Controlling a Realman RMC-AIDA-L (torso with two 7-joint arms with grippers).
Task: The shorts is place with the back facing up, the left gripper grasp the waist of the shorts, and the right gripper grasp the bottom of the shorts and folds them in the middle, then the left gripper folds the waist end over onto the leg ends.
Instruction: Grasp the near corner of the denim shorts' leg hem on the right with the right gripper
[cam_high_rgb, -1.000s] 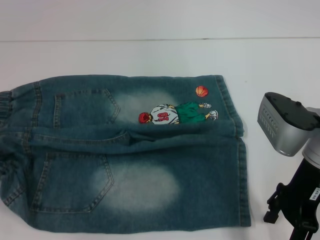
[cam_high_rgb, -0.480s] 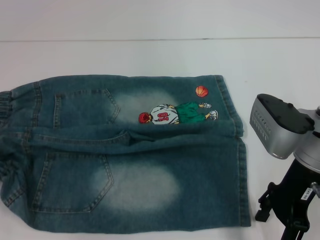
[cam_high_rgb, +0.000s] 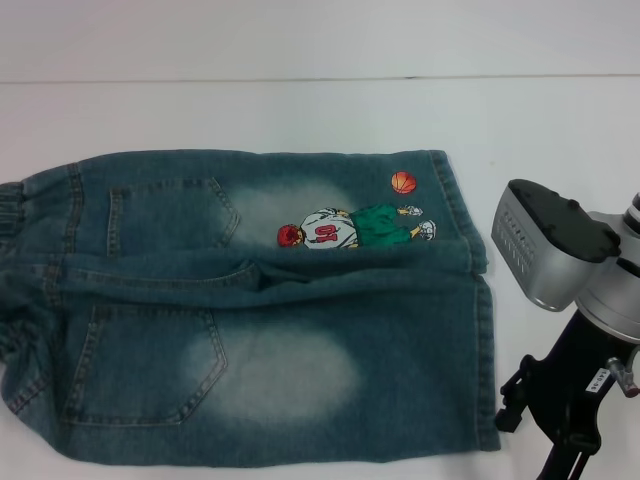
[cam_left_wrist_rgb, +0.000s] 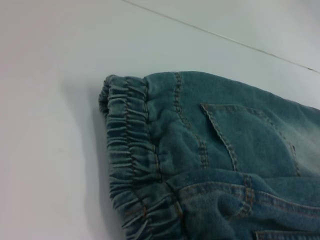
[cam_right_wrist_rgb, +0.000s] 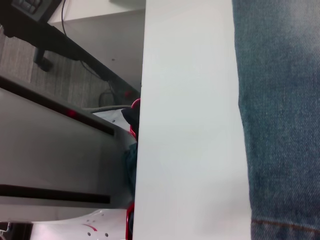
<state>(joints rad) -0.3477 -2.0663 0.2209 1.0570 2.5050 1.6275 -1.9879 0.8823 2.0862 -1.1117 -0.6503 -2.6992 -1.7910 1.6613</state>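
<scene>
We see the faded denim shorts (cam_high_rgb: 260, 310) lying flat, back pockets up, on the white table (cam_high_rgb: 300, 110), elastic waist at left, while our right gripper (cam_high_rgb: 560, 400) hovers beside the hems, fingers unclear

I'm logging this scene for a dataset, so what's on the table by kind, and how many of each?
Denim shorts: 1
Back pockets on the shorts: 2
Embroidered basketball player patch: 1
Embroidered basketball: 1
Robot arms in the head view, the right arm: 1
Total: 6
</scene>
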